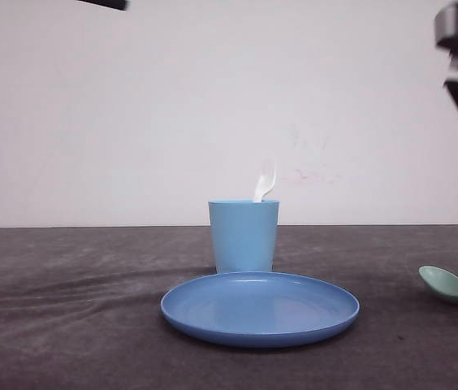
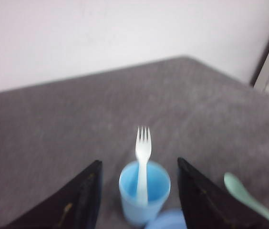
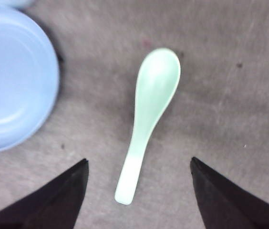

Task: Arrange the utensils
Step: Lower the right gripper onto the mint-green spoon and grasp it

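- Left gripper (image 2: pixel 139 200): in the left wrist view you see both dark fingers (image 2: pixel 79 202) spread wide at the bottom of the frame, with nothing between them but the cup below. In the front view, a dark fragment at the top edge, left of centre, may belong to this arm; you cannot tell more from it.
- Right gripper (image 3: pixel 139 195): in the right wrist view you see its jaws spread wide at the lower corners, empty, and clear of the spoon on either side. In the front view, a dark arm section hangs at the upper right of the frame.
- Fork (image 2: pixel 143 155): white, standing in the light blue cup (image 1: pixel 244 236), tines up, leaning on the rim. In the front view its tip (image 1: pixel 265 180) shows above the cup, centre of the frame.
- Spoon (image 3: pixel 149 112): pale mint green, lying flat on the grey table (image 1: pixel 66 325). In the front view you find it at the right edge (image 1: pixel 450 286), well apart from the plate.
- Plate (image 1: pixel 260 307): round, blue, lower centre of the front view, just in front of the cup and holding nothing.
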Motion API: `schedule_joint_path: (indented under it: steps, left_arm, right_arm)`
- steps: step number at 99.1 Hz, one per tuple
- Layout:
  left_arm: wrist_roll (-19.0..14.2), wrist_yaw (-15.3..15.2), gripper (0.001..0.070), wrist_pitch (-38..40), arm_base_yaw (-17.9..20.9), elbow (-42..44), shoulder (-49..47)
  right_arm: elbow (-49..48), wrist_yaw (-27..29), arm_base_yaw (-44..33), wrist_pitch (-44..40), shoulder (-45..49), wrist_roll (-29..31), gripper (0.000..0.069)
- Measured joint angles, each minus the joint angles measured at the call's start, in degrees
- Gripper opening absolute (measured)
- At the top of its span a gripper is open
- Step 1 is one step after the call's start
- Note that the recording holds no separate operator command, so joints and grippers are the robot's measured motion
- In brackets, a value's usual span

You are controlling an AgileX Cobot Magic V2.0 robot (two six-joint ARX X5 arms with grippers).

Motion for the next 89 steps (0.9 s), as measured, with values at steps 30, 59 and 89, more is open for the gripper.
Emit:
schedule_joint_path:
  steps: [30, 59, 89]
  left_arm:
    - [0.0, 0.0, 0.0295, -9.6, 0.0, 0.0, -6.8]
    - [0.0, 0.0, 0.0296, -13.9, 0.0, 0.0, -7.3]
    - [0.0, 0.0, 0.0296, -14.4, 0.0, 0.0, -7.3]
  right_arm:
    - [-1.8, 1.7, 2.5, 3.8, 7.4, 3.2, 0.0405]
    - [-4.3, 5.0, 5.6, 9.0, 12.6, 6.2, 0.0385]
    - [-4.5, 5.9, 5.9, 12.3, 15.5, 7.5, 0.0147]
